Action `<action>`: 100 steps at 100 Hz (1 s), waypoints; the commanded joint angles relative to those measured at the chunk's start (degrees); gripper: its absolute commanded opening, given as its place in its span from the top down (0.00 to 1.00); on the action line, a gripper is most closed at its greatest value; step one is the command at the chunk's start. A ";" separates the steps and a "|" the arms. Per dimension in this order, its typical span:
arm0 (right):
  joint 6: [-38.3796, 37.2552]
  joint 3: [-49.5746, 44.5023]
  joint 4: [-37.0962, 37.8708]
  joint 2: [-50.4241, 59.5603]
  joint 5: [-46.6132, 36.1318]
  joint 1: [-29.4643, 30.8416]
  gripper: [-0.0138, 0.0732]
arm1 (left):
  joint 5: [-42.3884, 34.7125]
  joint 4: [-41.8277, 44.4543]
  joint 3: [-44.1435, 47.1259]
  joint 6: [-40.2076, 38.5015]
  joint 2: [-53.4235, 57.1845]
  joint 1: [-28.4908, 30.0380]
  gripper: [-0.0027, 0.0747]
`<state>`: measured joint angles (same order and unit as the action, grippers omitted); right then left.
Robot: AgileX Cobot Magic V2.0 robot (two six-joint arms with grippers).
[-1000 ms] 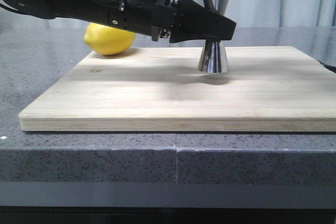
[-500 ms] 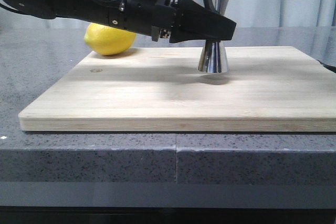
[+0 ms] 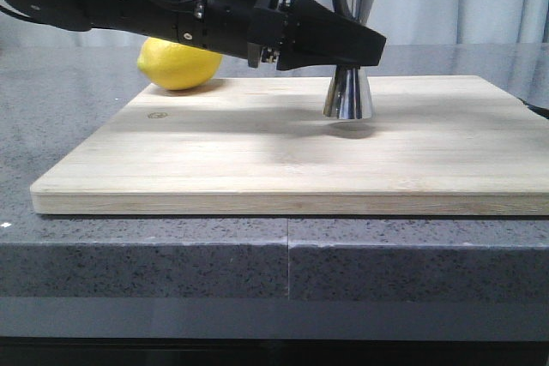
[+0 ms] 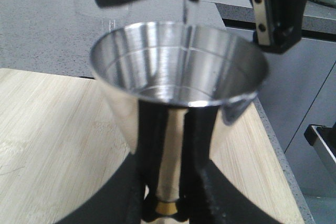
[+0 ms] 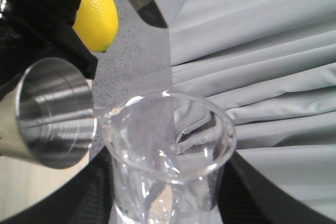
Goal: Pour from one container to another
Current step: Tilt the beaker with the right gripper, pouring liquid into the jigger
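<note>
Beaker (image 5: 168, 156): clear, straight-sided glass with a pouring lip, pinched in the right end effector (image 5: 163, 203) and tipped over the jigger (image 4: 178, 93), its lip just above the open cup; a thin clear stream (image 4: 185, 9) falls from it into the cup. The jigger is polished steel, hourglass-shaped with a gold-banded waist (image 4: 167, 206), held at a slight lean just above the pale wooden cutting board (image 3: 292, 152). The left end effector (image 3: 343, 40) is clamped on the jigger's waist, and its black fingers (image 4: 202, 182) hide that waist in the front view. A yellow, dimpled lemon (image 3: 177, 63) lies at the board's far left corner, partly behind the left arm. The board rests on a speckled grey stone table (image 3: 171, 255).
</note>
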<state>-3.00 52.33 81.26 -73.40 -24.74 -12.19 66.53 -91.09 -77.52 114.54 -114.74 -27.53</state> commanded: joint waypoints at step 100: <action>0.13 2.48 3.86 1.98 -0.29 -0.09 0.50 | 3.36 -4.02 -1.77 -0.48 3.97 -0.40 0.99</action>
<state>-3.00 52.71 86.39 -73.40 -24.30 -12.19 66.53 -90.99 -77.52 114.54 -114.74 -27.53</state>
